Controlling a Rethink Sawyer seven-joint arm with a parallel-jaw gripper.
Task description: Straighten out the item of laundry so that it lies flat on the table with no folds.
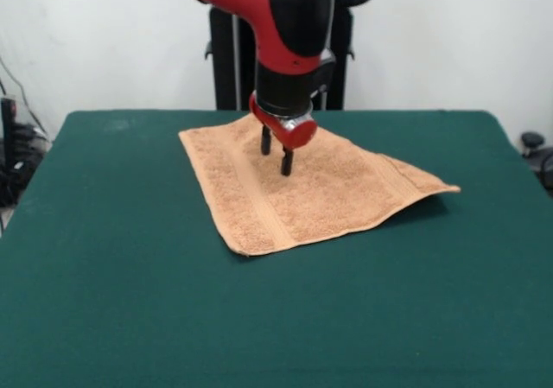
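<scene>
Front view, orange towel (302, 189) spread, one corner raised

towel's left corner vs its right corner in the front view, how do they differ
On the towel, the left corner lies flat against the table; the right corner lifts off it, casting a dark shadow beneath. The left corner sits farther back, the right one nearer the camera. Both are the same orange-tan terry.

We have a single front view, set across the table (104, 319) from the robot, raised a little and looking down its length toward the pedestal (226, 60) and white wall; nearly the whole tabletop fits.
</scene>
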